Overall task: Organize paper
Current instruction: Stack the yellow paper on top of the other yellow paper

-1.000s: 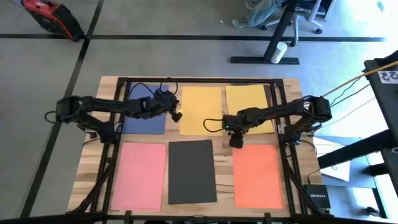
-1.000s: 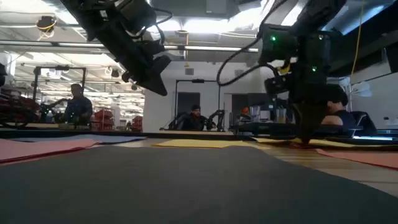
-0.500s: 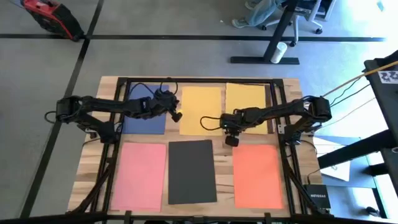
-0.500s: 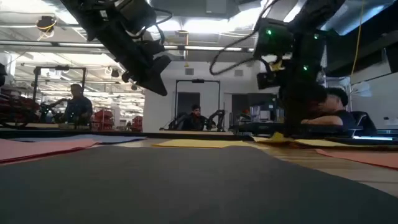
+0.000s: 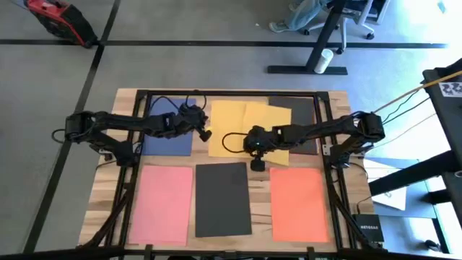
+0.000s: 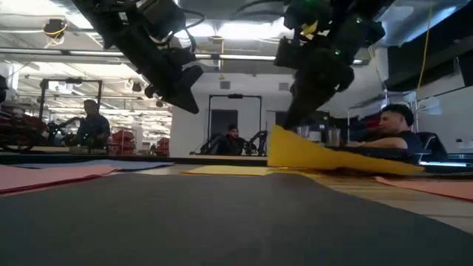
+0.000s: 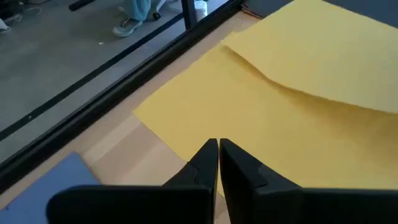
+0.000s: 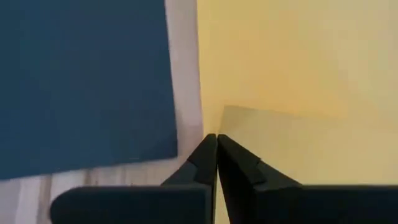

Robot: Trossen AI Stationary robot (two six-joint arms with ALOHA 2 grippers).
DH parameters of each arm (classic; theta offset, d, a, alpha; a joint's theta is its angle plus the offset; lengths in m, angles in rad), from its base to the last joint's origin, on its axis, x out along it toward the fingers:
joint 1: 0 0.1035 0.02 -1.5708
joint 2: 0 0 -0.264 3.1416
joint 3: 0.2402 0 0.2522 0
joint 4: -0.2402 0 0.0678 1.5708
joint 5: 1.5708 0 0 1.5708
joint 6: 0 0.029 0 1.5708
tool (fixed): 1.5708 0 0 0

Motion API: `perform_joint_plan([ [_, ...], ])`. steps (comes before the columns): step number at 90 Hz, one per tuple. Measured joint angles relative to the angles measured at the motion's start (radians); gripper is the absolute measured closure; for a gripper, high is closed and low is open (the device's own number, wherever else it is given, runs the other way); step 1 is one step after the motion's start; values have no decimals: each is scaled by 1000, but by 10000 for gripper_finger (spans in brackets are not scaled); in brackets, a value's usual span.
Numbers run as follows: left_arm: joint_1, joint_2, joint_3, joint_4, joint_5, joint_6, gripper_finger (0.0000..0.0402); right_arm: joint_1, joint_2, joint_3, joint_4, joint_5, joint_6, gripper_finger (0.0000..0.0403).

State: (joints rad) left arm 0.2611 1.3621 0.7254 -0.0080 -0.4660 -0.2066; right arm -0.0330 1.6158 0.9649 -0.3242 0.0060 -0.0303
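Because these sheets are thin, matte paper, I judge them light and limp: one will bend under its own weight, slide easily over another, and crease if pinched hard, so a corner or short edge is the place to take hold, pinched flat.

Taking the black sheet (image 5: pixel 223 198) at the bench's (image 5: pixel 124 97) near edge as the landmark, a pink sheet (image 5: pixel 163 204) lies just beside it on the left arm's side and an orange sheet (image 5: pixel 299 203) on the right arm's side, all three flat and apart.

Just beyond the black sheet, the right tool (image 5: pixel 257 163) has its fingers shut on the corner of a yellow sheet (image 5: pixel 271 128), which is lifted and skewed; in the low view it rises in a soft curve from the bench. It overlaps a second yellow sheet (image 5: pixel 227 128) lying flat.

Beyond the pink sheet lies a blue sheet (image 5: pixel 167 128), and the left tool (image 5: pixel 206 134) hangs closed and empty between it and the flat yellow sheet.

Farthest on the right arm's side, a dark sheet (image 5: pixel 302 124) shows, partly covered by the lifted yellow.
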Motion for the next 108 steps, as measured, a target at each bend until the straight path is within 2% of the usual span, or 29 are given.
perform_joint_plan([
  [18, 0, 0, 0, 2, 0, -2, 402, 0, 80, 25, 59, -44, -36, 403],
  [29, 0, 0, 0, 5, 0, -2, 402, -7, 124, 93, 49, -47, -99, 403],
  [54, 0, 0, 0, -5, 0, -1, 402, -66, 218, 243, 33, -138, -258, 403],
  [66, 0, 0, 0, -12, 1, -2, 402, -76, 266, 292, 2, -178, -265, 403],
  [75, 0, 0, 0, -13, 1, 4, 402, -72, 272, 333, -115, -120, -217, 394],
  [82, 0, 0, 0, -21, 1, 4, 402, -71, 271, 370, -278, -65, -187, 379],
  [91, 0, 0, 0, -30, 1, 4, 402, -74, 268, 386, -452, 85, -163, 369],
  [98, 0, 0, 0, -34, 1, 3, 402, -98, 267, 374, -506, 192, -143, 375],
  [108, 0, 0, 0, -39, 1, -1, 402, -154, 267, 325, -494, 252, -87, 398],
])
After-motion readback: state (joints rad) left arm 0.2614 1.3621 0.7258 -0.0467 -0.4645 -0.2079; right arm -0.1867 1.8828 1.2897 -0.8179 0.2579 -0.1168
